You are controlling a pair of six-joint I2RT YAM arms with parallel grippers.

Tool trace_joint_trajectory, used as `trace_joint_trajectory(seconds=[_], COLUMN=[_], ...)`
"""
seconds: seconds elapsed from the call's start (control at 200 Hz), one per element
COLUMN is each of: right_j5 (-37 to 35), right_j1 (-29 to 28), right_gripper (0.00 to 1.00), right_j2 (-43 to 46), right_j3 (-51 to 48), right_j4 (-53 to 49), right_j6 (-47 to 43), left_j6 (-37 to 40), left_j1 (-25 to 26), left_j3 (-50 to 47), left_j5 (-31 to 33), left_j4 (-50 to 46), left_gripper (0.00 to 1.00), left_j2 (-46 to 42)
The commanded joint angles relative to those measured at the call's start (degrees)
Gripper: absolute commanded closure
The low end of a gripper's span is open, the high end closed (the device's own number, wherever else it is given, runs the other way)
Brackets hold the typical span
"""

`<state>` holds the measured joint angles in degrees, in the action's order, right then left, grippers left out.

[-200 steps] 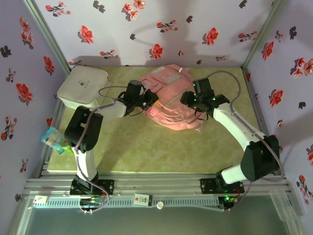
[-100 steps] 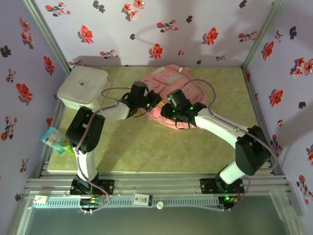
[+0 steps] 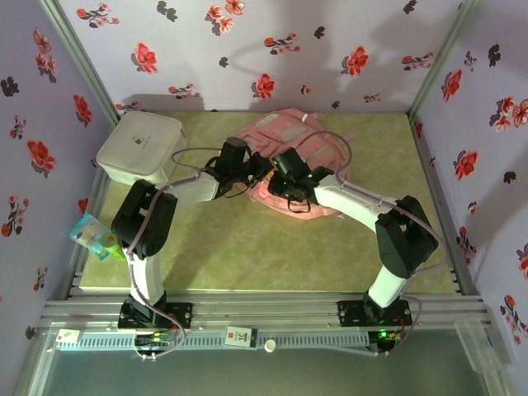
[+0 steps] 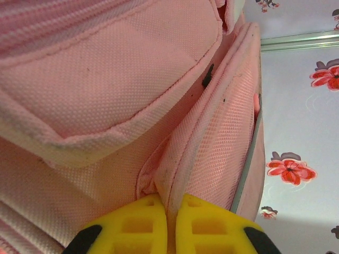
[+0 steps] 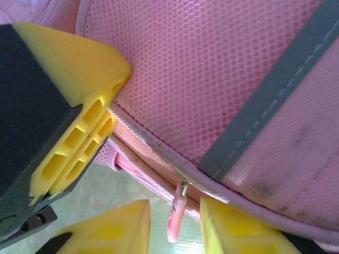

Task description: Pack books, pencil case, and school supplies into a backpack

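From above, a large pale-pink fabric backpack (image 3: 272, 136) lies at the far middle of the mottled yellow-green table top (image 3: 247, 239). Both black-and-white arms reach in over its near-left edge. The left gripper (image 3: 262, 167) sits at the fabric there, and the right gripper (image 3: 279, 183) is just beside it, so close the two almost touch. The left jaws are closed on a seam of the fabric, and the right jaws stand open. A white rounded-corner plastic box (image 3: 139, 144) stands at the far left corner, well apart from the backpack. A small colourful packet (image 3: 93, 236) lies at the table's left edge. Lilac walls with red flowers (image 3: 247, 49) close in three sides.
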<state>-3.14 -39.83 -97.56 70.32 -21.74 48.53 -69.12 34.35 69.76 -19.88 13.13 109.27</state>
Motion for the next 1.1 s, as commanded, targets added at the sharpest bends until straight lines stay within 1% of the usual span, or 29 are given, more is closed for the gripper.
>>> trace_joint_trajectory(seconds=[0.0,0.225,0.385,0.475,0.535,0.72,0.785,0.825,0.88,0.925,1.035,1.055,1.07,1.095], right_j5=[-2.9,-5.1,-6.9,-8.1,-9.5,-13.3,-15.6,-18.9,-20.1,-19.9,-16.6,-16.4,-14.5,-13.3], right_j1=[-0.2,-0.2,-0.2,-0.2,-0.2,0.5,0.9,1.2,2.0,2.7,3.4,3.5,3.6,3.7], right_gripper=[0.72,0.79,0.92,0.98,0.99,1.00,1.00,1.00,1.00,1.00,1.00,0.99,0.97,0.95], right_j2=[-1.8,-3.3,-2.5,-0.5,1.4,10.7,13.4,14.4,15.1,15.0,12.8,12.2,11.9,11.2], right_j3=[2.6,3.0,2.8,1.5,-0.1,-9.5,-11.0,-11.4,-11.6,-11.5,-8.6,-8.0,-7.6,-7.2], right_j4=[-0.6,-2.0,-3.3,-4.1,-5.4,-7.0,-8.9,-10.4,-11.3,-11.4,-11.6,-11.8,-11.8,-11.8], right_j6=[-0.5,-0.5,-1.4,-3.0,-4.3,-7.6,-8.5,-8.5,-9.2,-10.1,-14.3,-15.2,-16.0,-17.0], left_j6=[0.5,0.5,1.4,2.4,3.4,5.2,5.7,6.2,6.6,6.8,7.0,7.1,7.2,7.4], left_j1=[1.6,1.6,1.6,1.4,1.1,0.1,-0.1,-0.2,-0.2,-0.3,-0.2,-0.2,-0.2,-0.2], left_j3=[1.5,1.6,1.9,2.0,1.7,0.5,0.4,0.4,0.5,0.6,1.1,1.1,1.2,1.2], left_j5=[-2.7,-2.7,-2.4,-1.7,-0.8,-0.2,-0.2,-0.2,-0.2,-0.1,-0.5,-0.6,-0.6,-0.6], left_j4=[3.3,3.3,2.3,1.2,0.2,-1.2,-1.5,-1.6,-1.9,-2.0,-2.4,-2.5,-2.6,-2.7], left_gripper=[1.00,1.00,1.00,1.00,1.00,1.00,1.00,1.00,1.00,1.00,1.00,1.00,1.00,1.00], left_j2=[-2.4,-2.4,-2.4,-2.5,-2.5,-2.0,-2.2,-2.3,-2.5,-2.5,-2.7,-2.7,-2.8,-2.9])
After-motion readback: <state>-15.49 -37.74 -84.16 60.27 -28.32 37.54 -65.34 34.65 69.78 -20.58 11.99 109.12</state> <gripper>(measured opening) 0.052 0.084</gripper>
